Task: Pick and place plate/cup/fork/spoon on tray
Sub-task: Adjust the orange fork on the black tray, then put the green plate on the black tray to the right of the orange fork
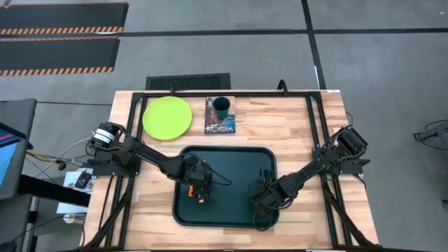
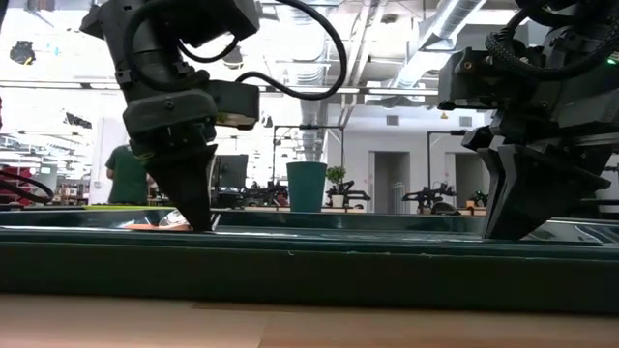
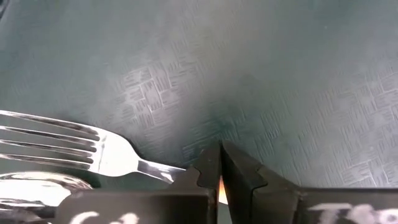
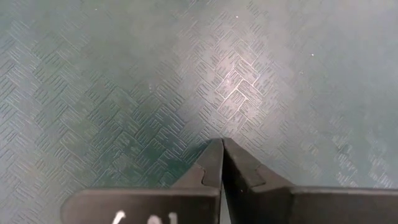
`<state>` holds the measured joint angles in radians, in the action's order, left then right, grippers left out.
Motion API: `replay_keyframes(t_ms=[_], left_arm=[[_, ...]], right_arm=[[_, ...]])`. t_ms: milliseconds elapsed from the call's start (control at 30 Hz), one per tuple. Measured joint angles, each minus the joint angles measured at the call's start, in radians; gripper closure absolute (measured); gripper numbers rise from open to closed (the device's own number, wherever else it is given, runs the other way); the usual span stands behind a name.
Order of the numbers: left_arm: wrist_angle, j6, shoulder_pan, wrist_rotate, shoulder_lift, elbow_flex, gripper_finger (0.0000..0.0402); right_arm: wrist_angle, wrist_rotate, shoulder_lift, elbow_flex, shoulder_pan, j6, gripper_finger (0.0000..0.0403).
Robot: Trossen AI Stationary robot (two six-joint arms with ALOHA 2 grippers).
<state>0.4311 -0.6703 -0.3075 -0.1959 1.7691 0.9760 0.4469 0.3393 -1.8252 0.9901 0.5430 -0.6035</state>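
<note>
The dark green tray (image 1: 224,157) lies at the table's middle front. My left gripper (image 1: 199,187) is low over the tray's left half, shut on the fork (image 3: 62,142), whose silver tines stick out to one side. The spoon's silver bowl (image 3: 34,183) lies right beside the fork on the tray. My right gripper (image 1: 262,197) is shut and empty, low over the tray's right half (image 4: 186,74). The lime-green plate (image 1: 167,117) lies on the table at the far left. The teal cup (image 1: 221,106) stands on the picture book (image 1: 220,123). My left gripper pinches the fork's orange handle (image 3: 219,185) between its two fingers, just behind the metal neck (image 3: 163,169). The fingers come from above, pointing down, and lie across the fork. The fork sits about level, close to the tray floor; whether it rests there I cannot tell.
The tray's raised rim (image 2: 309,242) runs around both grippers. The book with the cup stands just beyond the tray's far edge. Bare wooden table (image 1: 308,126) lies to the tray's right and far right.
</note>
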Motion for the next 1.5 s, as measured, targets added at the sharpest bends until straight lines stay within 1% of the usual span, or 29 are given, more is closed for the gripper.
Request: replay_keyframes(t_ms=[100,267,400,567,733,800,867,900,967,1033,1133,1233,1267,1333,1400,1500], left_arm=[[0.001,-0.001,-0.006,-0.005,0.0,0.0,0.0402],[-0.003,-0.003,-0.005,-0.041,0.0,0.0,0.0401],[-0.007,-0.005,-0.004,-0.045,0.0,0.0,0.0401],[-0.097,-0.014,-0.004,-0.045,0.0,0.014,0.0401],[-0.156,0.031,-0.004,-0.054,0.0,0.077,0.0401],[-0.157,0.04,-0.003,-0.054,-0.003,0.121,0.0401],[-0.157,0.089,-0.001,-0.055,-0.015,0.172,0.0401],[-0.155,0.118,-0.001,-0.064,-0.023,0.197,0.0401],[-0.136,0.18,-0.001,-0.127,-0.038,0.25,0.0401],[-0.051,0.22,-0.001,-0.239,-0.06,0.299,0.0401],[0.094,0.219,0.0,-0.405,-0.078,0.369,0.0399],[0.28,0.22,0.0,-0.513,-0.093,0.436,0.038],[0.362,0.199,0.0,-0.541,-0.094,0.456,0.0369],[0.543,0.104,0.008,-0.587,-0.094,0.479,0.0344],[0.699,-0.046,0.03,-0.613,-0.094,0.478,0.0315],[0.894,-0.299,0.084,-0.616,-0.094,0.422,0.0274]], right_arm=[[0.0,0.0,0.0,0.0,0.0,0.002,0.0378],[-0.011,0.0,0.0,0.0,0.0,0.002,0.0382],[-0.012,0.0,0.0,0.0,0.0,0.002,0.038],[-0.013,0.001,0.0,0.0,0.0,0.002,0.0373],[-0.013,0.0,0.009,-0.002,0.001,0.001,0.0368],[-0.009,-0.001,0.022,-0.004,0.005,0.001,0.0365],[-0.003,0.01,0.043,-0.005,0.005,0.001,0.0362],[-0.008,0.012,0.057,-0.005,0.004,0.002,0.036],[-0.008,0.017,0.089,-0.004,0.003,0.002,0.0357],[-0.01,0.019,0.12,-0.004,0.003,0.001,0.0353],[-0.012,0.019,0.179,-0.004,0.004,0.001,0.0344],[-0.016,0.022,0.245,-0.003,0.008,-0.009,0.033],[-0.014,0.022,0.268,-0.003,0.011,-0.009,0.0324],[-0.013,0.024,0.314,-0.002,0.014,-0.009,0.0311],[-0.003,0.023,0.36,-0.002,0.022,-0.009,0.0296],[-0.009,0.024,0.424,-0.002,0.037,-0.009,0.0276]])
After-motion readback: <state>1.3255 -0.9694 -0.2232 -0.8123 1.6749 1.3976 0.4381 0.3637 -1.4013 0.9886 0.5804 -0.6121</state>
